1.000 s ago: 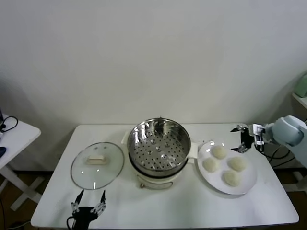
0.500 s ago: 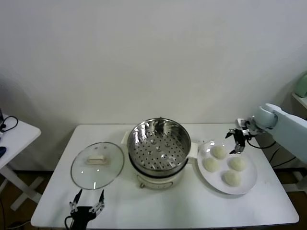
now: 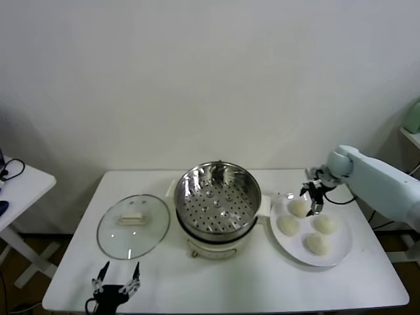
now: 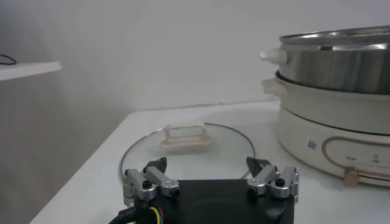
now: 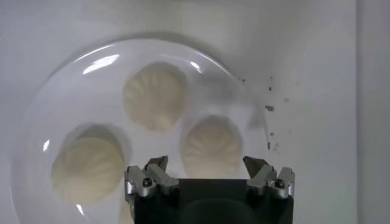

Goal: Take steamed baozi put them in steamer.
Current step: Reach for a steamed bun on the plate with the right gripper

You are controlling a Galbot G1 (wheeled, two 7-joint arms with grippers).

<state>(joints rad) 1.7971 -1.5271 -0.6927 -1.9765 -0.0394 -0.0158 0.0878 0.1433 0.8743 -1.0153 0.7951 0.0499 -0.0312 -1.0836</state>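
The right pincer (image 3: 313, 198), fingers apart, hovers over the rear baozi (image 3: 298, 207) on the white plate (image 3: 341, 252). All four buns lie there; the steamer (image 3: 218, 197) beside stands empty. They look soft and light, so grip gently across the sides. The left pincer (image 3: 115, 286), also apart, idles at the tabletop (image 3: 262, 289) front.

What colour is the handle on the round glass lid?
Cream-white handle on the round glass lid, clearest in the left wrist view.

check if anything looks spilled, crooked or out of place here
A few dark crumbs lie on the table beside the plate. Four baozi sit on the white plate, the empty steamer stands level, and the glass lid lies flat beside it. The right gripper hovers open over the plate; the left gripper waits open.
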